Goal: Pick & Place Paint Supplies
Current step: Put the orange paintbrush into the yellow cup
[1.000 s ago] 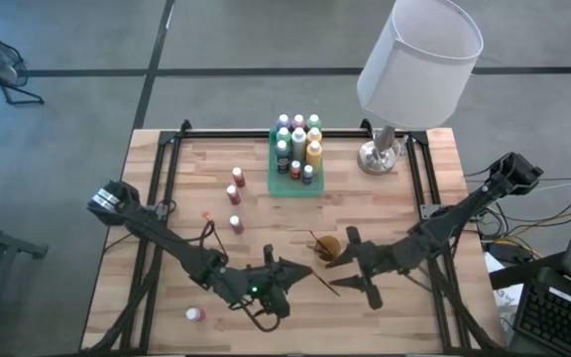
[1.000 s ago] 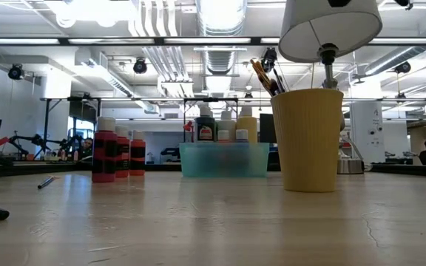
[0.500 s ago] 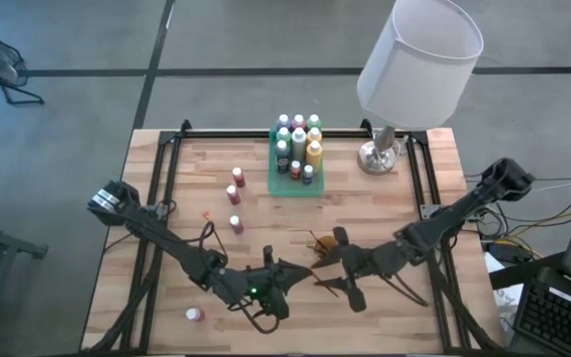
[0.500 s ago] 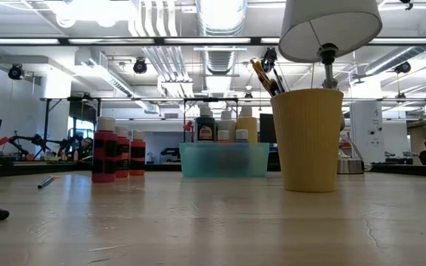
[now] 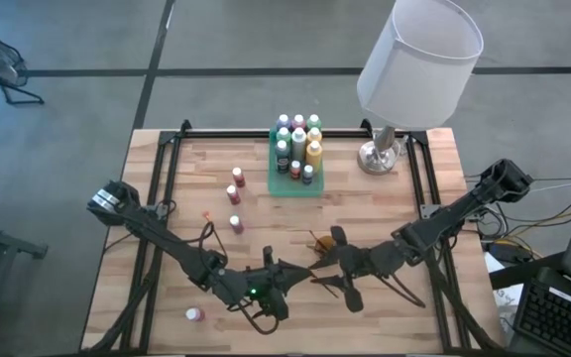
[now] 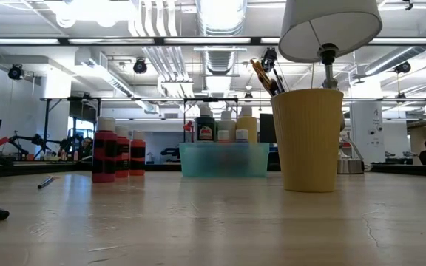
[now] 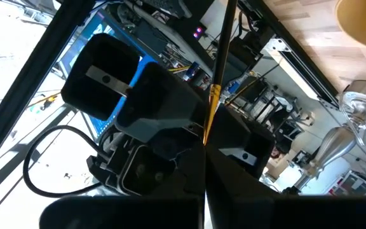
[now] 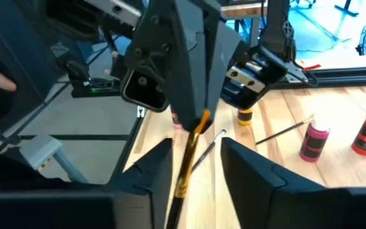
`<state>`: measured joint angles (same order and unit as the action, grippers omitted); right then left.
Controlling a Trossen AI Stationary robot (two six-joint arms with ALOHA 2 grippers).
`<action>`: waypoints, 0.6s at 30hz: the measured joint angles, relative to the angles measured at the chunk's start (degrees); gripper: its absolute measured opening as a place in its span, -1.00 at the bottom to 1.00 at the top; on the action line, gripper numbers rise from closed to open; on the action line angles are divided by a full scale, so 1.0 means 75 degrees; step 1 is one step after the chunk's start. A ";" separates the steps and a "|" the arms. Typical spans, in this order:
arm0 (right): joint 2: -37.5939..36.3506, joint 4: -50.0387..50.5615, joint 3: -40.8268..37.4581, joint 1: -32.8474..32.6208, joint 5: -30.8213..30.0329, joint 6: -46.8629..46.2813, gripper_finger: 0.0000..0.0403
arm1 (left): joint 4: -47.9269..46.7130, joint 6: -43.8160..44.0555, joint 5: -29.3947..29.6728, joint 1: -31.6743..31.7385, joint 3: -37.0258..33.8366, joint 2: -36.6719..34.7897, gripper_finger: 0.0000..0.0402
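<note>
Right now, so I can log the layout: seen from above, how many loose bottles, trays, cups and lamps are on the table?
Loose bottles: 4
Tray: 1
Cup: 1
Lamp: 1
Total: 7

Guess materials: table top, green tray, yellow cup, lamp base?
Table top: pale wood planks, matte; grain and seams show. Green tray: translucent plastic, most likely; bottle shapes show dimly through its wall. Yellow cup: probably matte plastic, with fine vertical ribs. Lamp base: polished metal by its bright silvery shine.
</note>
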<state>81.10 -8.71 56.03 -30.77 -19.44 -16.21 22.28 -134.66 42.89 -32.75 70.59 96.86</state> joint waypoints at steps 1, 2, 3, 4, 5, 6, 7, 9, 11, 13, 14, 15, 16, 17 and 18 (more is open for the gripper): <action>0.0000 -0.0003 0.0000 0.0009 -0.0001 -0.0002 -0.39 | 0.0000 0.0002 0.0000 -0.0001 0.0000 0.0000 -1.00; 0.0000 -0.0006 0.0000 0.0020 -0.0003 -0.0002 -0.44 | 0.0000 -0.0001 0.0000 0.0000 0.0000 0.0000 -1.00; 0.0000 -0.0006 0.0000 0.0035 0.0000 -0.0005 -0.49 | 0.0000 -0.0009 0.0004 0.0000 0.0000 0.0000 -1.00; 0.0000 -0.0006 0.0000 0.0037 0.0000 -0.0002 -0.55 | -0.0003 -0.0013 0.0008 0.0000 0.0000 0.0000 -1.00; 0.0000 -0.0003 0.0000 0.0055 0.0000 0.0001 -0.60 | -0.0001 -0.0013 0.0009 0.0000 0.0000 0.0000 -1.00; 0.0000 -0.0003 0.0000 0.0062 0.0000 0.0009 -0.66 | 0.0003 -0.0018 0.0009 0.0000 0.0000 0.0000 -1.00; 0.0000 -0.0003 0.0000 0.0065 0.0000 0.0019 -0.71 | 0.0003 -0.0018 0.0009 0.0000 0.0000 0.0000 -1.00; 0.0000 0.0031 0.0000 0.0085 0.0013 0.0032 -0.83 | -0.0002 -0.0021 0.0016 0.0000 0.0000 0.0000 -1.00; 0.0000 0.0106 0.0000 0.0091 0.0028 0.0055 -0.92 | -0.0034 -0.0027 0.0032 0.0005 0.0000 0.0000 -1.00; 0.0000 0.0122 0.0000 0.0091 0.0029 0.0056 -0.93 | -0.0033 -0.0018 0.0028 0.0003 0.0000 0.0000 -1.00; 0.0000 0.0122 0.0000 0.0091 0.0029 0.0056 -0.93 | -0.0032 -0.0012 0.0023 0.0003 0.0000 0.0000 -1.00; 0.0000 0.0127 0.0000 0.0091 0.0029 0.0056 -0.93 | -0.0032 -0.0010 0.0023 0.0003 0.0000 0.0000 -1.00; 0.0000 0.0136 0.0000 0.0091 0.0027 0.0056 -0.93 | -0.0033 -0.0009 0.0022 0.0003 0.0000 0.0000 -0.99; 0.0000 0.0137 0.0000 0.0091 0.0029 0.0056 -0.94 | -0.0037 -0.0006 0.0020 0.0003 0.0000 0.0000 -0.98; 0.0000 0.0137 0.0000 0.0091 0.0029 0.0056 -0.94 | -0.0064 -0.0003 0.0014 0.0003 0.0000 0.0000 -0.97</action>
<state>81.10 -7.68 56.03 -30.09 -19.22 -15.79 21.80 -134.69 43.00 -32.73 70.59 96.86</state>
